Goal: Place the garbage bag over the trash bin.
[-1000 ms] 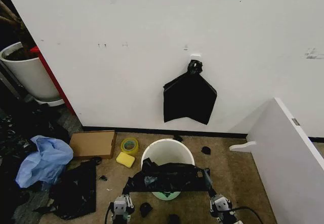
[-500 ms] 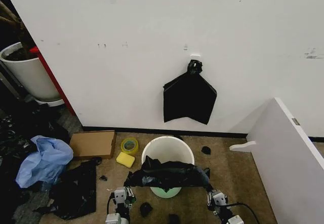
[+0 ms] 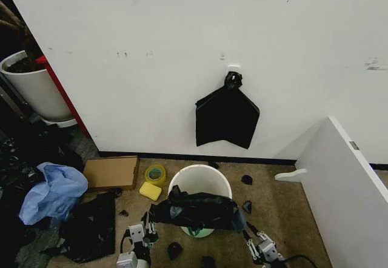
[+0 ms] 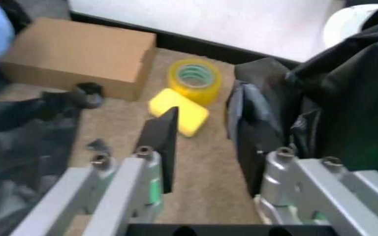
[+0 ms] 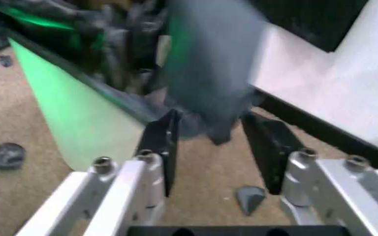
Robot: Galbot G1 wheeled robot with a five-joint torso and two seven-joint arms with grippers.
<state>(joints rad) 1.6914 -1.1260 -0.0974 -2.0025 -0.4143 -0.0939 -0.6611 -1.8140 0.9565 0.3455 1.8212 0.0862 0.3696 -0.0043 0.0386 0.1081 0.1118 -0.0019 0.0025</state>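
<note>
On the near rim of the trash bin (image 3: pixel 200 180), the garbage bag (image 3: pixel 195 210) is now slumping in a heap, as you are drawing the left gripper (image 4: pixel 202 140) and right gripper (image 5: pixel 216 147) back with jaws parted, leaving the bin unlined.

Cluttered indoor test corner, plain white wall (image 3: pixel 182 43) with black baseboard, tan carpet (image 3: pixel 285 213), cardboard box (image 3: pixel 111 172), tape roll (image 3: pixel 155 174), sponge (image 3: pixel 150 190), white planter pot (image 3: pixel 33 89) far left

Right gripper (image 5: pixel 212 152) agape beside trash bin (image 5: pixel 77 118)
</note>
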